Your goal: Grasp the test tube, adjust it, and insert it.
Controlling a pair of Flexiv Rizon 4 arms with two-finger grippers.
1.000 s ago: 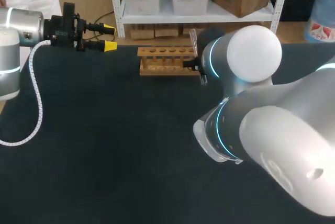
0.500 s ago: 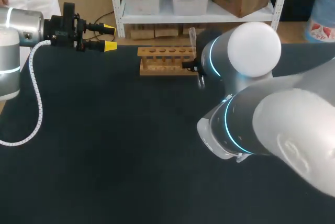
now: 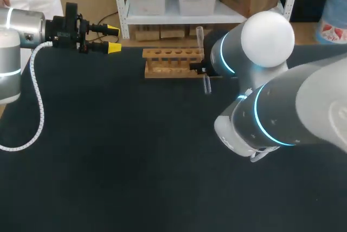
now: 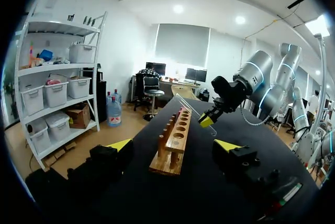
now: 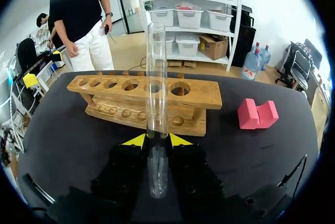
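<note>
A clear glass test tube point(image 5: 156, 103) is held at a slant between my right gripper's point(image 5: 157, 140) yellow-tipped fingers, which are shut on it near its lower part. In the head view the test tube point(image 3: 201, 53) is just right of the wooden rack point(image 3: 172, 61), and my right arm hides its gripper. The rack point(image 5: 146, 102), with a row of empty holes, lies right ahead of the tube. My left gripper point(image 3: 113, 38) hovers open and empty over the table's far left edge. From the left wrist view I see the rack point(image 4: 174, 144) ahead of my left gripper point(image 4: 175, 146), and the tube point(image 4: 191, 113) held beyond it.
A pink notched block point(image 5: 257, 114) lies on the dark table point(image 3: 124, 150) to the right of the rack.
My right arm has swung to the right while the tube stays beside the rack's right end and now leans more. The left arm has not moved.
</note>
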